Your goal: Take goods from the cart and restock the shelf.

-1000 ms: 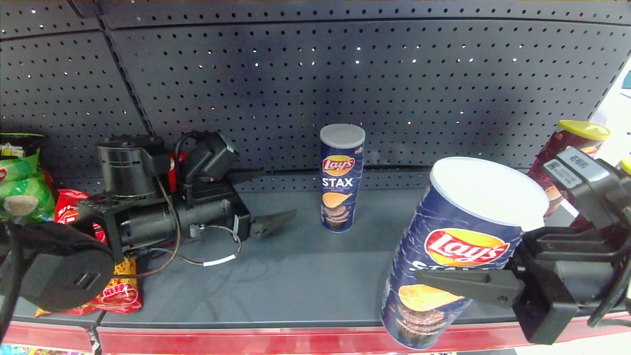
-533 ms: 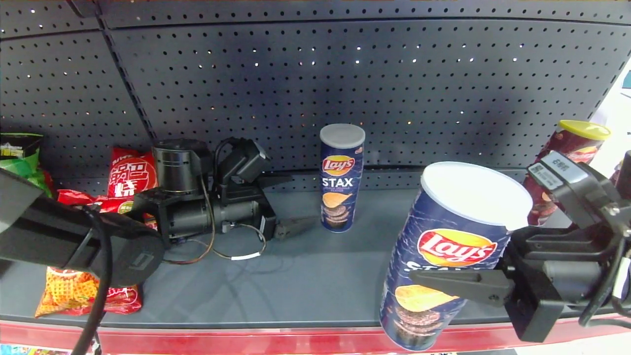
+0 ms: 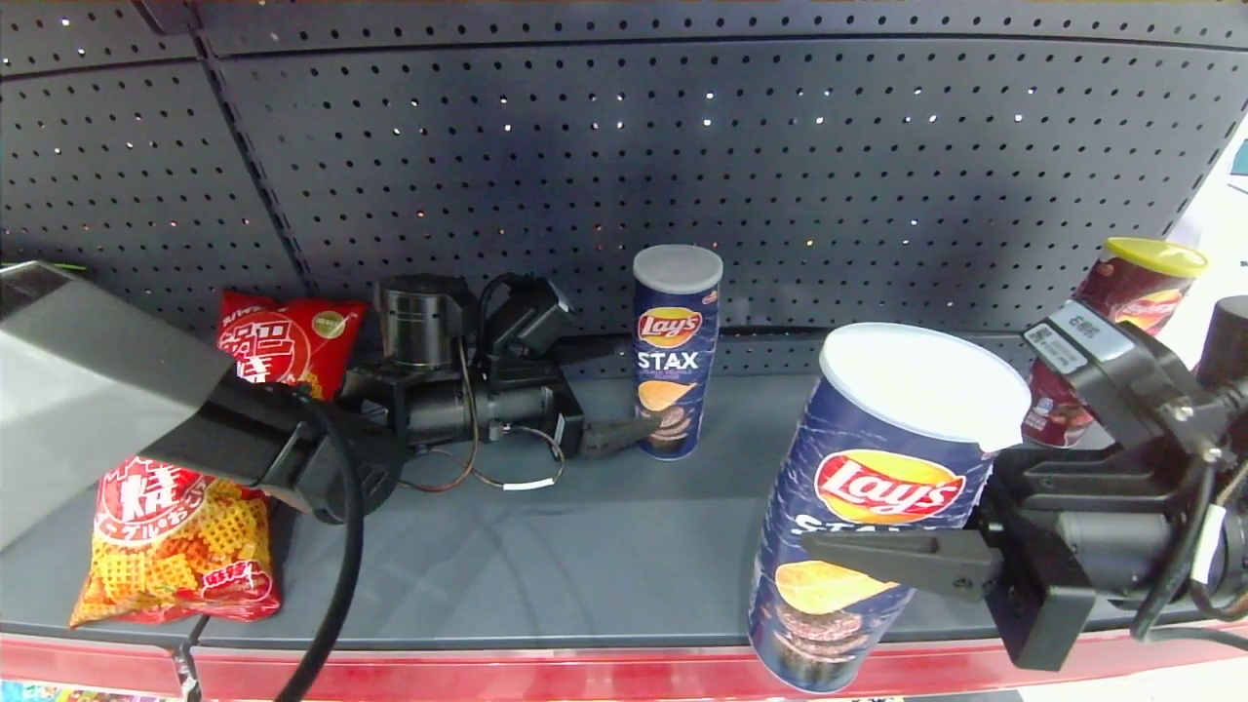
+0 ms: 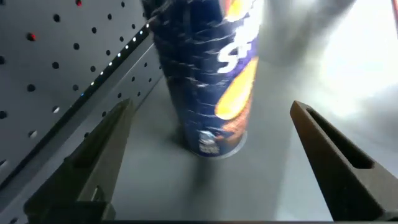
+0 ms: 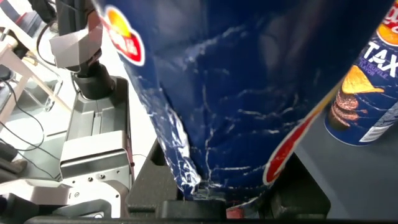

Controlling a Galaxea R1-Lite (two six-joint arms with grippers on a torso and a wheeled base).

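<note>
A blue chips can (image 3: 676, 351) with a grey lid stands upright at the back middle of the grey shelf (image 3: 585, 546). My left gripper (image 3: 634, 419) is low on the shelf just left of that can, open, one finger (image 3: 619, 436) touching or nearly touching its base. In the left wrist view the can (image 4: 211, 81) stands just beyond the spread fingers (image 4: 99, 162). My right gripper (image 3: 877, 561) is shut on a second blue chips can (image 3: 877, 497), held tilted over the shelf's front right edge. In the right wrist view the held can (image 5: 249, 93) looms close, with the standing can (image 5: 367, 106) behind it.
Red snack bags (image 3: 283, 336) lean at the back left, and an orange-red bag (image 3: 175, 546) lies at the front left. A maroon can with a yellow lid (image 3: 1131, 283) stands at the far right. A pegboard wall (image 3: 682, 146) backs the shelf; a red lip (image 3: 487, 671) marks its front.
My left arm has slid right along the shelf up to the standing can, uncovering the red bags. The right gripper with its can has drifted slightly left.
</note>
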